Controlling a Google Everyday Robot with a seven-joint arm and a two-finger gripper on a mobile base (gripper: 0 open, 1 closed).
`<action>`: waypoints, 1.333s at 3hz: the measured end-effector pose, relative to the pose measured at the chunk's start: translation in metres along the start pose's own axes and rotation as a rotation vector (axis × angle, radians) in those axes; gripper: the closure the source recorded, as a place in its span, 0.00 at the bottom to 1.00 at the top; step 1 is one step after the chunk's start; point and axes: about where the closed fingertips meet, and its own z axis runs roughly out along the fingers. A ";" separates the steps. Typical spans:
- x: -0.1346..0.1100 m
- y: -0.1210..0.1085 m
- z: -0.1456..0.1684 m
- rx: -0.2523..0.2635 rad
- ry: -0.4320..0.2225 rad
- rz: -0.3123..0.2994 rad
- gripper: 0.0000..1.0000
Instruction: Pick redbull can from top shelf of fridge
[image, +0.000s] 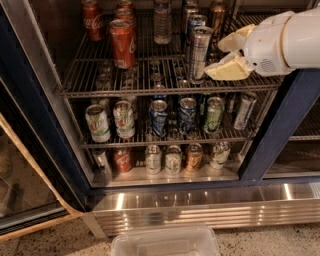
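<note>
Camera view: looking down into the open fridge (280, 125) from the front. The redbull can (200, 52) stands upright on the top shelf (145, 93), right of centre and near the front rail. Nothing stands on the wire to its right, which suits an approach from that side.

The pincer (216, 60) is at can height, just beside the can on its right, carried in from the right edge on the white arm (295, 40). Its two pale fingers (231, 70) are spread wide, one higher and one lower in the picture, tips aimed at the can body. The can is not between them. I cannot tell whether the lower tip touches it. The wide spread makes sense, since it must clear the can's width before closing.

Neighbours:
- A second slim can (196, 22) stands directly behind the target.
- A water bottle (162, 22) stands further left and back.
- A Coca-Cola can (122, 44) stands well to the left, at the front.

Only the rear can looks near enough to get nudged.

Judgement: the step in hand is the final approach. The next move calls for advancing leftward until the can sits between the fingers, then closing at mid-body. A grip too high on so tall and slim a can could tip it on the wire bars.
</note>
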 end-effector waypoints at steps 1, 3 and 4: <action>0.000 0.000 0.000 0.000 0.000 0.000 0.60; -0.001 0.000 0.001 -0.001 -0.004 0.000 0.47; -0.004 0.000 0.008 0.005 -0.036 0.008 0.39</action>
